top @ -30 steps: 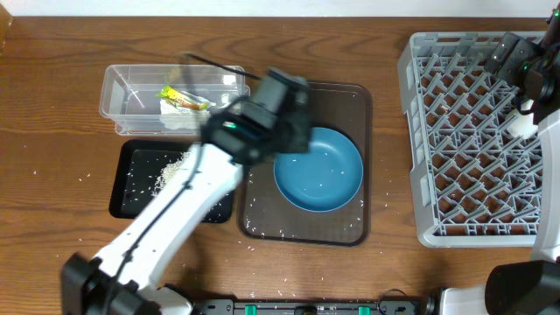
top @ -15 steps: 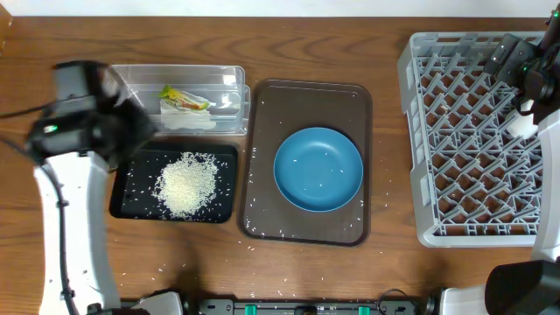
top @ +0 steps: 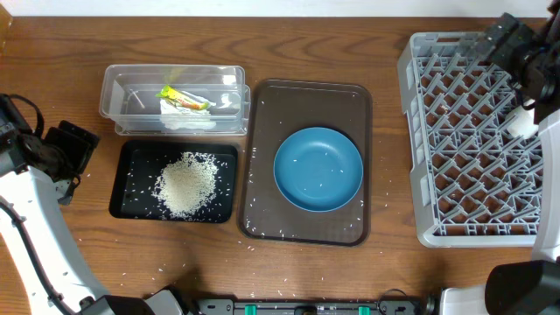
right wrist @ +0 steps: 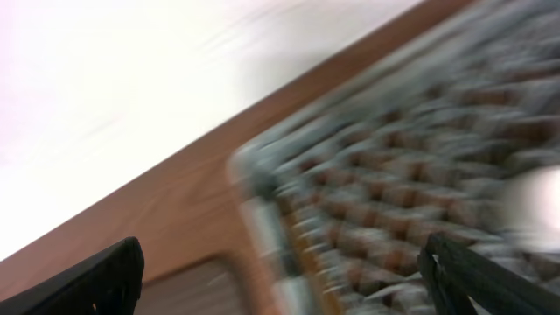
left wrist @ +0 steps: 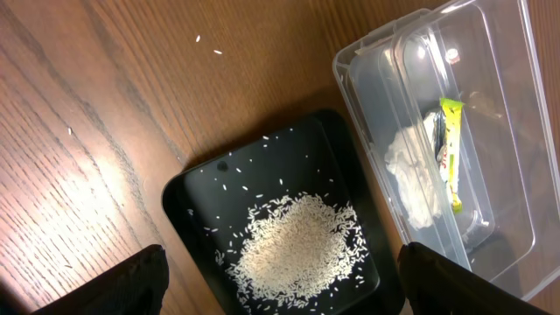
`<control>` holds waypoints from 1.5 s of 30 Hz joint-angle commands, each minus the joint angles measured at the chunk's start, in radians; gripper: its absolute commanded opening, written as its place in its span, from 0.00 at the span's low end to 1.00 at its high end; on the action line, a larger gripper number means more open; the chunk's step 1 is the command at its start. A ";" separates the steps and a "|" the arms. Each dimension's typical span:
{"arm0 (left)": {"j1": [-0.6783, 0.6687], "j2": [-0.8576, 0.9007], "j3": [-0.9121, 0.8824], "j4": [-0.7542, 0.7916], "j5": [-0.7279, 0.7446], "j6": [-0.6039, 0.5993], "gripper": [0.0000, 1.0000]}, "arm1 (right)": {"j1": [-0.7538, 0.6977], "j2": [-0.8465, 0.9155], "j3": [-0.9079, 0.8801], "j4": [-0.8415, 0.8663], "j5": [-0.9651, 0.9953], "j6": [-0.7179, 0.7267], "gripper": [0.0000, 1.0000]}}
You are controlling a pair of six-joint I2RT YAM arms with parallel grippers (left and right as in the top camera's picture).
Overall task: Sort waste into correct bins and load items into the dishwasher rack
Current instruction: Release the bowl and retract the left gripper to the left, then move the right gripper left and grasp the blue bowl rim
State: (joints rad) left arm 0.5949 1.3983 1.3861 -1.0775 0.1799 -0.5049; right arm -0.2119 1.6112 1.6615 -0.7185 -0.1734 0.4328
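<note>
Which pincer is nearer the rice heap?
Left. The left pincer is just left of the rice, beside the black tray; the right pincer is far off to the right, over the rack's back edge.

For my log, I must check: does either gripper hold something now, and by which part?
Nothing is held: the left gripper and the right gripper are both open and empty.
</note>
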 commanded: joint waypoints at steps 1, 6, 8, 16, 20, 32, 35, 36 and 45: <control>0.005 -0.006 0.013 -0.006 -0.002 -0.006 0.88 | 0.061 0.019 0.011 0.000 -0.401 -0.089 0.99; 0.005 -0.006 0.013 0.002 -0.001 -0.006 0.88 | 0.272 0.088 0.011 -0.090 -0.460 -0.430 0.90; 0.005 -0.006 0.013 0.002 -0.001 -0.006 0.89 | 0.379 0.130 0.011 -0.135 -0.370 -0.495 0.87; 0.005 -0.006 0.013 0.002 -0.002 -0.006 0.89 | 0.757 0.309 0.013 -0.150 0.021 -0.589 0.94; 0.005 -0.006 0.013 0.001 -0.002 -0.006 0.90 | 0.895 0.358 0.014 -0.138 0.116 -0.599 0.98; 0.005 -0.006 0.013 0.002 -0.002 -0.006 0.90 | 1.086 0.433 0.013 -0.243 0.173 -0.356 0.70; 0.005 -0.006 0.013 0.002 -0.002 -0.006 0.90 | 1.089 0.437 0.012 -0.284 0.261 -0.273 0.68; 0.005 -0.006 0.013 0.002 -0.002 -0.006 0.90 | 1.086 0.437 0.012 -0.293 0.289 -0.243 0.66; 0.005 -0.006 0.013 0.001 -0.002 -0.006 0.90 | 1.064 0.438 -0.077 -0.277 0.288 -0.043 0.59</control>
State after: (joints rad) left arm 0.5949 1.3983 1.3861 -1.0737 0.1802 -0.5049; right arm 0.8623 2.0392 1.6310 -1.0061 0.0937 0.2878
